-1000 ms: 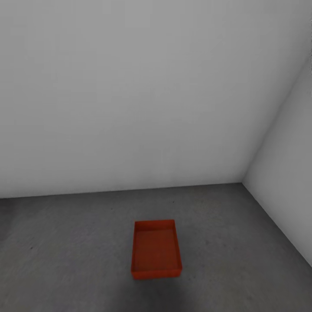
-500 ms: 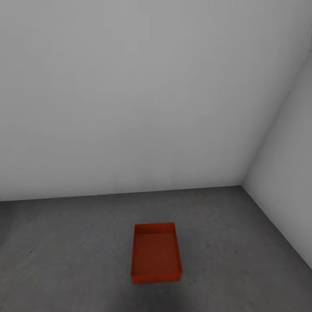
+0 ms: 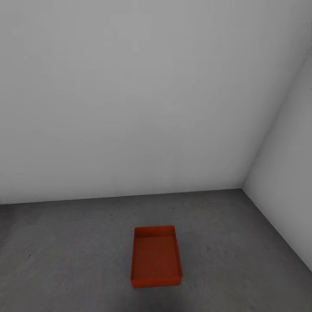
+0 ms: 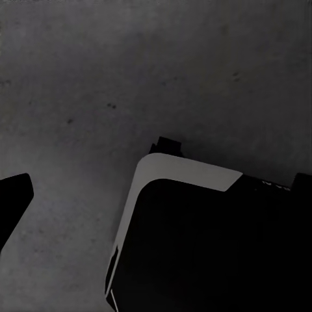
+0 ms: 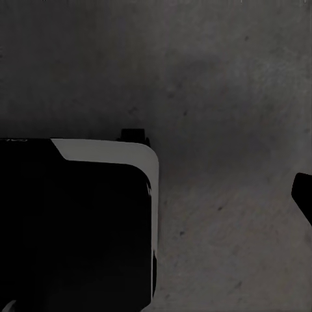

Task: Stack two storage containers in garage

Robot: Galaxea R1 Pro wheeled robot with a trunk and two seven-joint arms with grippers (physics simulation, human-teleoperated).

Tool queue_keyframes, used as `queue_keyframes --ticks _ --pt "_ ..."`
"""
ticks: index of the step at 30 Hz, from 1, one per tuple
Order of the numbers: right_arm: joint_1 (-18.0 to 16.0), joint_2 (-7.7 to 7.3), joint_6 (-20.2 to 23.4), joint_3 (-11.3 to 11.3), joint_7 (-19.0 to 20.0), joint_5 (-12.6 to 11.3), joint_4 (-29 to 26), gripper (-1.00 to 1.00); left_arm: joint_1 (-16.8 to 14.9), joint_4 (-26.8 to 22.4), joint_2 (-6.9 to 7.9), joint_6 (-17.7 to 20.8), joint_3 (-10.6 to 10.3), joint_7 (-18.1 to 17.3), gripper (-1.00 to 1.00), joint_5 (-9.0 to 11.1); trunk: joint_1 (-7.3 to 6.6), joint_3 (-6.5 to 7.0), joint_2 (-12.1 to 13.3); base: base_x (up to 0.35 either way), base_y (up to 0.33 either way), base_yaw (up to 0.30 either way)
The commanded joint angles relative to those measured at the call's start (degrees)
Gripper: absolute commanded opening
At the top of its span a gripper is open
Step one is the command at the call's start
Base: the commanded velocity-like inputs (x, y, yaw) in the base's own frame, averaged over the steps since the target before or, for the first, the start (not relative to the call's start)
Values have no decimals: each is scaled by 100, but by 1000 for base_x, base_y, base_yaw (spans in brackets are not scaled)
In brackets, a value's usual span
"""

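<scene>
Concrete fills both wrist cameras: dark grey, rough, speckled floor (image 4: pixel 97 84) under each arm, with the robot's own black, white-edged base (image 4: pixel 195 247) nearest the lens. A black sliver at the frame edge on each side may be a fingertip, but I cannot tell whether the left hand or the right hand is spread or pressed together, and I see nothing held in either.

Further out, from my head camera, one red-orange rectangular open-top storage container (image 3: pixel 156 256) sits flat on the garage floor at about 6 o'clock in the picture, long side running away from me, empty as far as I can see. It stands well apart from the plain light-grey back wall (image 3: pixel 130 108) at 12 o'clock and from the side wall (image 3: pixel 290 195) at 3 o'clock.

My judgement is that one bin is placed and the second is unaccounted for here. The risks: clipping this bin with the base while turning away, which would skew it, and coming back misaligned so the stacked bin lands crooked on the rim and slides off.
</scene>
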Motion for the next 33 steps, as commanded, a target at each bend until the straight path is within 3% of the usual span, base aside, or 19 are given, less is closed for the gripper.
queue_keyframes --ticks 1,33 --pt "-9 -1 -35 -8 -10 24 19 100 -3 -2 1 0 -49 15 100 46 3 -1 -11 0 0 0" --pt "-9 -1 -35 -8 -10 24 18 100 -3 -11 27 0 -84 16 100 -12 3 293 -11 0 0 0"
